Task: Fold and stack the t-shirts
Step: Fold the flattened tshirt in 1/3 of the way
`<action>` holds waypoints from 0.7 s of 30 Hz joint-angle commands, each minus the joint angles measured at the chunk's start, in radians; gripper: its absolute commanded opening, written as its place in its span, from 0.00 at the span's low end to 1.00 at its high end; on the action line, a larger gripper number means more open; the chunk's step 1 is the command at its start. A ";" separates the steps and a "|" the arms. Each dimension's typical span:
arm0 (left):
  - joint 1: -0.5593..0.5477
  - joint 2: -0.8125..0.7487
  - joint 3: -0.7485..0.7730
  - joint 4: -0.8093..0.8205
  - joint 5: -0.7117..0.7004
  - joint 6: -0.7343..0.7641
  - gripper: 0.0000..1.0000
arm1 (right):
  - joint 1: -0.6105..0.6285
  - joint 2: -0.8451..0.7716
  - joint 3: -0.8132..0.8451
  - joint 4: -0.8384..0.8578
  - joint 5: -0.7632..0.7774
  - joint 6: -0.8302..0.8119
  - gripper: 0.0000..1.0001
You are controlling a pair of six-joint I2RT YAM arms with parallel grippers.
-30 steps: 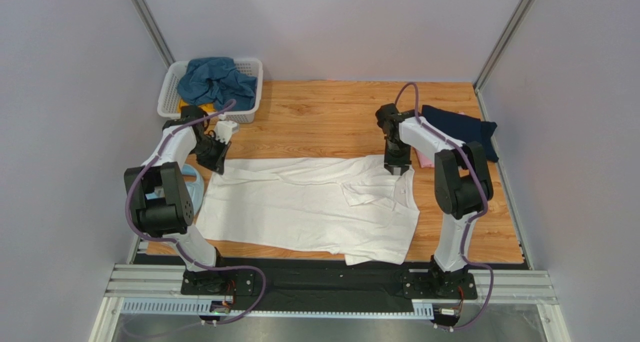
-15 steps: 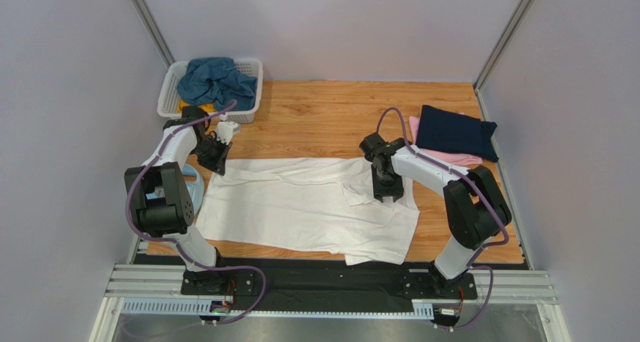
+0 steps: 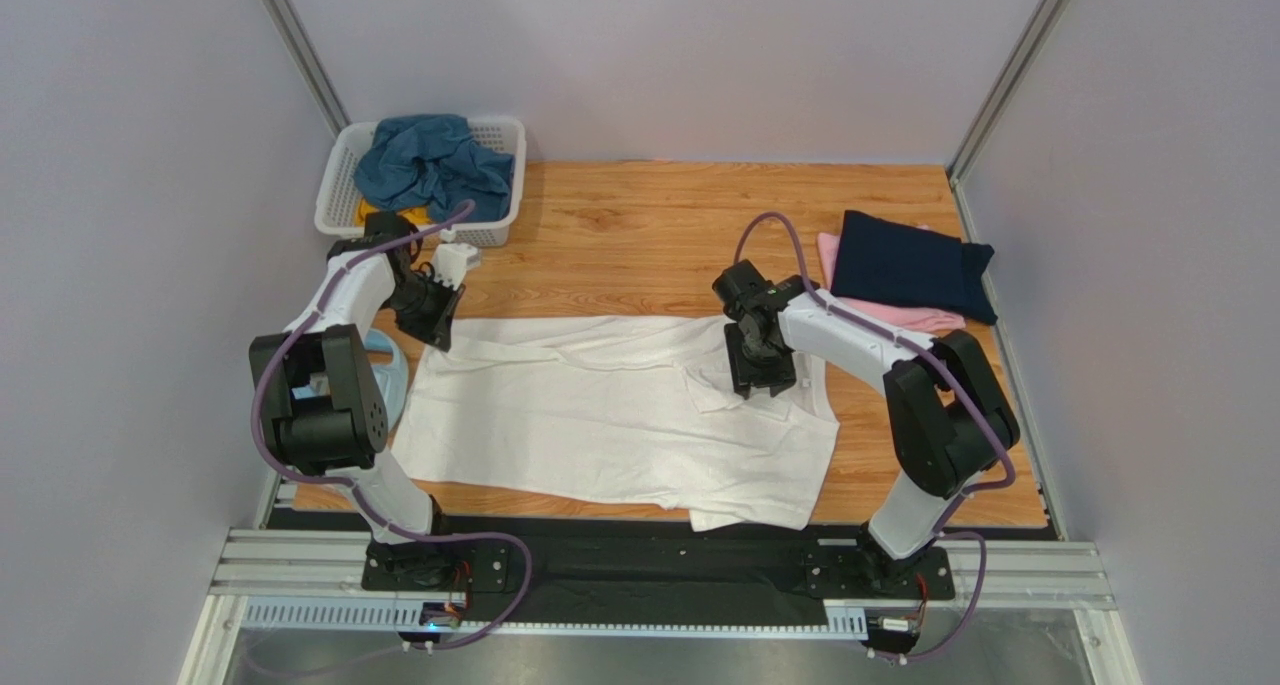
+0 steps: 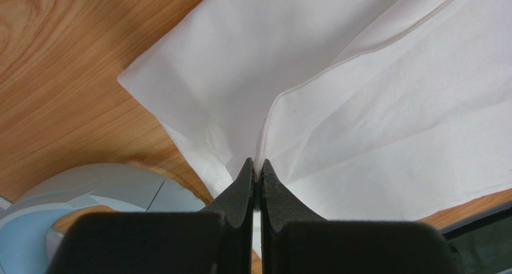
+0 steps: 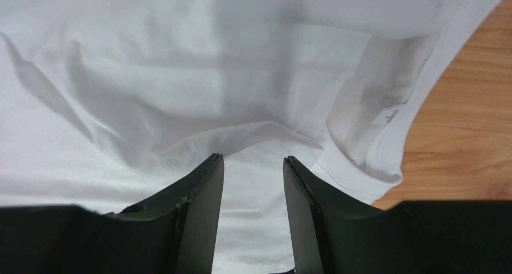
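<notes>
With my left hand [image 4: 256, 166] pinching the ten o'clock corner of the white t-shirt [image 3: 601, 415], laid flat mid-tabletop [image 3: 631, 243], and my right hand [image 5: 252, 163] spread above its two o'clock side, a shallow bite could snag one layer and skew the fold.

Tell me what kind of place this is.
Probably a robot lab test cell: plain pale lilac walls enclose a wooden table, with the left arm and right arm mounted on an aluminium rail.

Wood-grain surface [image 3: 631, 250] enclosed on three sides by plain pale lilac walls [image 3: 676, 55]. Metal posts [image 3: 296, 48] mark both far corners; an aluminium rail [image 3: 286, 565] borders the near edge.
</notes>
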 commanded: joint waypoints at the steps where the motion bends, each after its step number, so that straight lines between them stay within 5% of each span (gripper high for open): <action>1: -0.004 -0.016 0.040 -0.008 0.010 0.010 0.00 | 0.046 -0.058 0.026 0.074 -0.117 -0.095 0.47; 5: -0.004 -0.019 0.044 -0.011 0.009 0.011 0.00 | 0.116 -0.041 0.049 0.054 -0.098 -0.130 0.47; 21: -0.007 -0.028 0.060 -0.031 0.009 0.013 0.00 | 0.276 0.016 0.065 -0.078 0.410 -0.192 0.52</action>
